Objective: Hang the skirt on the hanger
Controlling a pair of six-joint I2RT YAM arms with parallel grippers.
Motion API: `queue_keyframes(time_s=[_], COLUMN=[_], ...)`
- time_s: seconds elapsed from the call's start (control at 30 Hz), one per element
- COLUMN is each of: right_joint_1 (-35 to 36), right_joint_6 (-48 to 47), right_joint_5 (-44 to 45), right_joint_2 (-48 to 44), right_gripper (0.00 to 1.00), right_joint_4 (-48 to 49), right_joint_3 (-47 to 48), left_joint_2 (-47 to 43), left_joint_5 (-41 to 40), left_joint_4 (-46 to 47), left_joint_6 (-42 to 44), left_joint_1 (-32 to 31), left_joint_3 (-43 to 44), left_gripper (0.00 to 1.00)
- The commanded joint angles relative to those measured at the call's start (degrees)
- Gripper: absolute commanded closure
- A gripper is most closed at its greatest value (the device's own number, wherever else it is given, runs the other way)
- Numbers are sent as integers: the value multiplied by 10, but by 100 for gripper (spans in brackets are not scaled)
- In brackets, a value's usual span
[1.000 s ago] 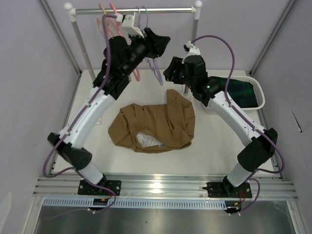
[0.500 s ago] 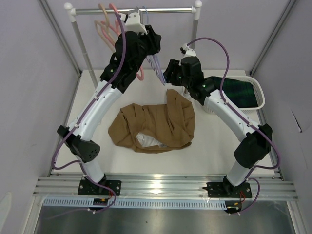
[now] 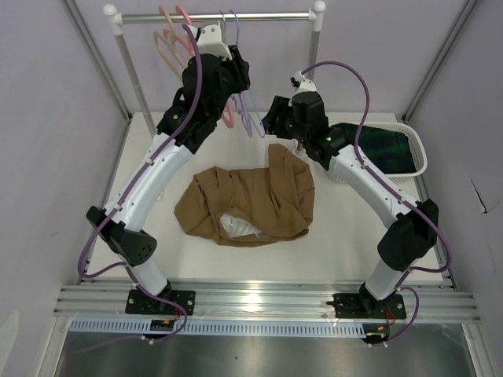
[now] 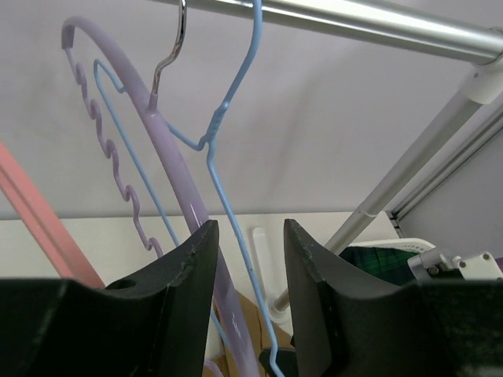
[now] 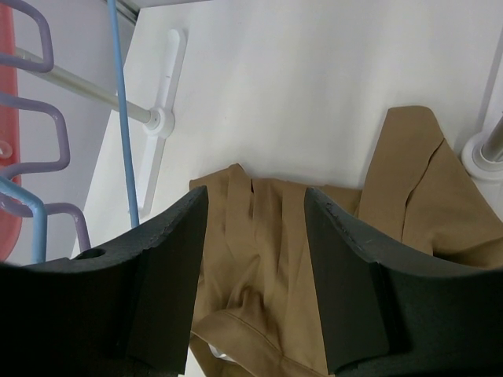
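Observation:
The tan-brown skirt point(image 3: 251, 200) lies crumpled on the white table, with a bit of whitish lining showing at its near edge. The thin lavender-blue hanger point(image 3: 245, 110) hangs by its hook from the rack rail point(image 3: 236, 16). My left gripper point(image 4: 250, 259) is raised to the rack and stands open, with the hanger's wire arm point(image 4: 228, 196) beyond its fingertips. My right gripper point(image 5: 255, 236) hovers open over the skirt point(image 5: 267, 259), holding nothing, with the hanger's wire point(image 5: 122, 118) to its left.
A lavender hanger with a scalloped edge point(image 4: 169, 165) hangs right beside the blue one, and pink hangers point(image 3: 177, 39) hang further left. A white basket point(image 3: 420, 145) with dark green plaid cloth stands at the right. Rack posts point(image 3: 130, 71) rise at the back.
My left arm has moved sideways and down a little, narrowing its jaws slightly. The right gripper shifted a little to the left early on, then stayed still.

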Motion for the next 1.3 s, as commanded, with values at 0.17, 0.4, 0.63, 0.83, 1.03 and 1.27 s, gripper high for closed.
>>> queue_keyframes(time_s=[0.17,0.4,0.63,0.83,1.03,1.27], right_joint_1=[-6,-9,-9,-10,-10,-15], right_joint_6=[5,6,6,6,6,4], right_joint_5=[-6,-13,-15,-18,-18,-23], right_joint_2=[-24,-31,-34,-34,-36,-35], right_gripper=[43,43,43,42,42,42], right_joint_4=[33,36,41,44,46,45], right_joint_3=[-17,-26,-33,-38,-38,-37], left_joint_2=[-51,-40,-63,-91,-94,-55], left_joint_5=[-14,-15,-12,-8,36,97], left_joint_4=[-8,-29,-18,-4,26,34], left_joint_6=[16,17,16,35,56,48], left_joint_1=[13,15,15,14,11,11], left_joint_3=[-19,5,-15,-18,-17,13], left_gripper=[55,53,52,46,43,43])
